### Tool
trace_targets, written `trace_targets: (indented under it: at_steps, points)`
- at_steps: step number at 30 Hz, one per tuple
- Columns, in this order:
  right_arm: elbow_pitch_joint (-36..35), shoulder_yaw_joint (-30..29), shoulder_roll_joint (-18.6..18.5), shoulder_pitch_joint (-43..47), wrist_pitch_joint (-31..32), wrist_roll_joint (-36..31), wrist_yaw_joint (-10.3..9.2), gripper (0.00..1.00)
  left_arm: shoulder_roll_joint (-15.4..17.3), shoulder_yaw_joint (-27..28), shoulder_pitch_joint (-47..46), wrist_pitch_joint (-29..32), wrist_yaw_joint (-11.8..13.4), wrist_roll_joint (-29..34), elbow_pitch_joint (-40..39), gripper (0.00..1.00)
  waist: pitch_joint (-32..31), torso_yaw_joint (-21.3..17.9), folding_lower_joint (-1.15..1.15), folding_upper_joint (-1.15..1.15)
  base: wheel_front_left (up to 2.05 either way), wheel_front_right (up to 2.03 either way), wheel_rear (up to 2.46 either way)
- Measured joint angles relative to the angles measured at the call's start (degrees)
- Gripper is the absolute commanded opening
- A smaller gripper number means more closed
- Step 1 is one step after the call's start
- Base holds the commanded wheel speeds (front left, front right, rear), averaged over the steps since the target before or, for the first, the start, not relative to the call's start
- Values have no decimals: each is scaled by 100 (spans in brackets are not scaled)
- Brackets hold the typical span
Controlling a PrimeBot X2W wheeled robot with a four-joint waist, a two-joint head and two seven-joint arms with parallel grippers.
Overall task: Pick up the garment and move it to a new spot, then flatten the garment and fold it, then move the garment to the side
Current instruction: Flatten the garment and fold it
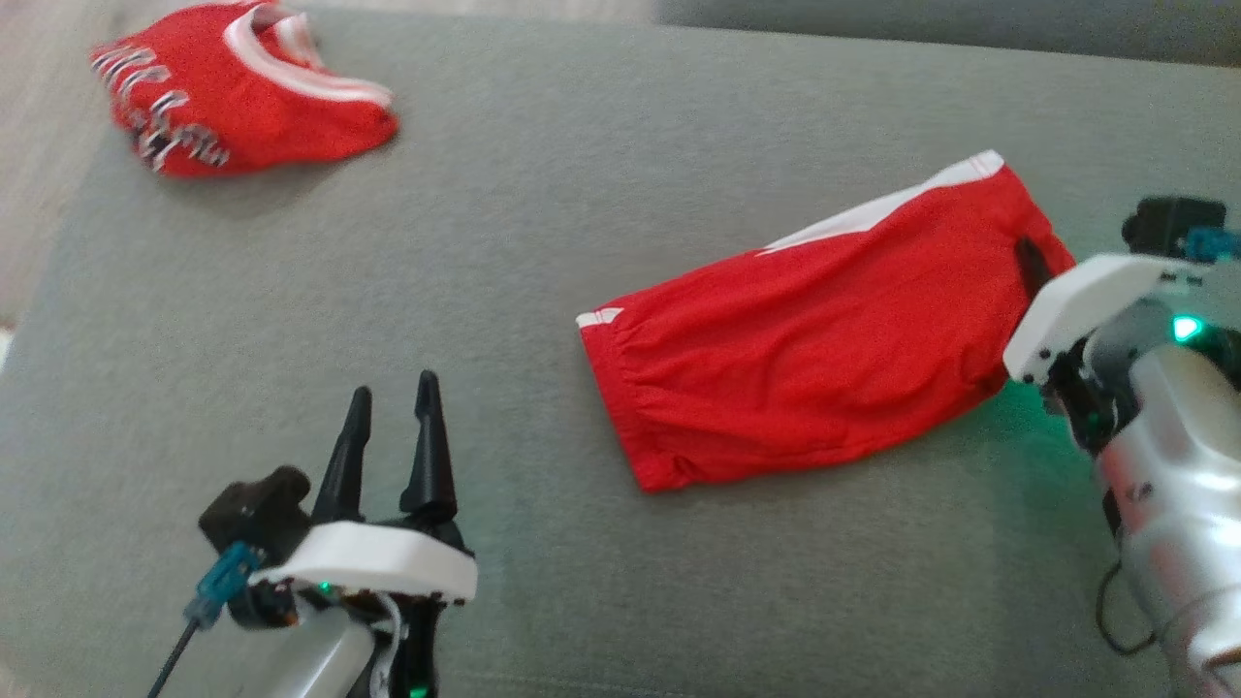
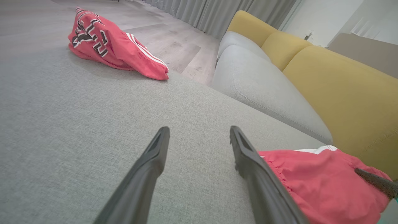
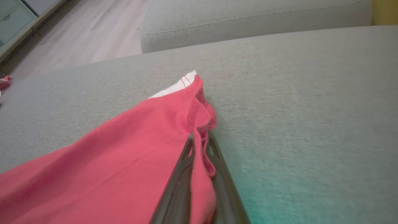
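- Red garment [image 1: 814, 330], shorts by the look, lies on the grey sofa seat [image 1: 543, 194], right of centre in the head view.
- Judge it light, soft and limp: it'll sag and bunch from one pinch.
- Your right hand [image 3: 201, 137] is clamped shut on a fold at its hem end.
- Your left hand [image 1: 394, 386] is wide open, holding nothing, over bare seat; the gathered waistband end looks the best second hold.
- Another red garment [image 1: 233, 87] lies well apart.
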Motion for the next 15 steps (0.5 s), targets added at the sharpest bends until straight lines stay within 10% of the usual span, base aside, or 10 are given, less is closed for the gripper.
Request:
trace_targets:
  at_steps: [15]
  points:
    - [-1087,-680,343,1731,-789,45,0,0,186,38,326,22,57,127,-79,100,-378,-1338,0,0,0,0,0]
